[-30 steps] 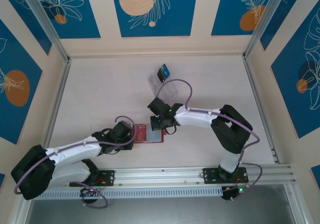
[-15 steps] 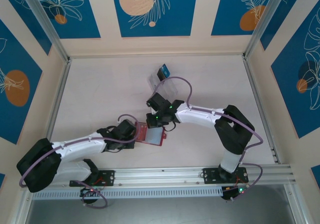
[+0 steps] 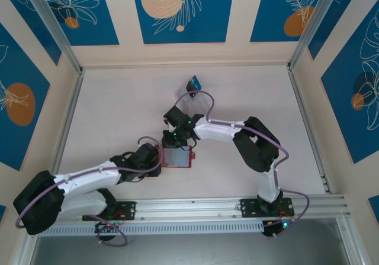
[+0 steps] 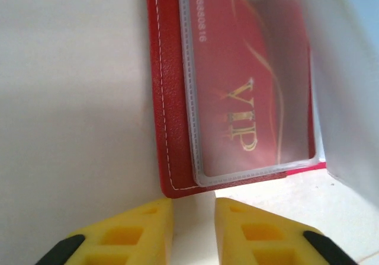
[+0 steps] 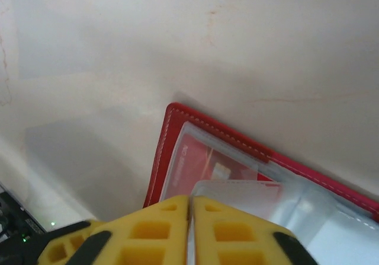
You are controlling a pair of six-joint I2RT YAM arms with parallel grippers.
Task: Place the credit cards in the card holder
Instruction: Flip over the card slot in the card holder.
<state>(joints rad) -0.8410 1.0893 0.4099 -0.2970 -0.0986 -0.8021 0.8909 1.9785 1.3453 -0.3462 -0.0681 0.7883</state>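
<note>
The card holder [image 3: 184,161] is a red wallet lying open on the table, its stitched edge [image 4: 169,99] close in the left wrist view. A red VIP credit card [image 4: 249,87] sits inside one clear sleeve and shows again in the right wrist view [image 5: 204,164]. My left gripper [image 4: 193,208] stands slightly open just short of the wallet's corner, bare table between its fingers; from above it [image 3: 157,158] is at the wallet's left edge. My right gripper [image 5: 190,201] is pinched on a lifted clear sleeve leaf [image 5: 249,197], above the wallet's far side [image 3: 173,143].
A clear plastic rack [image 3: 199,102] stands behind the wallet, with a blue and black card [image 3: 193,86] upright at its far end. Metal rails border the table, with patterned walls behind them. The right arm's elbow [image 3: 254,143] reaches out to the right.
The right gripper has slid left over the wallet. The wallet, tilted half a second ago, lies square again. The left jaws have parted a little.
</note>
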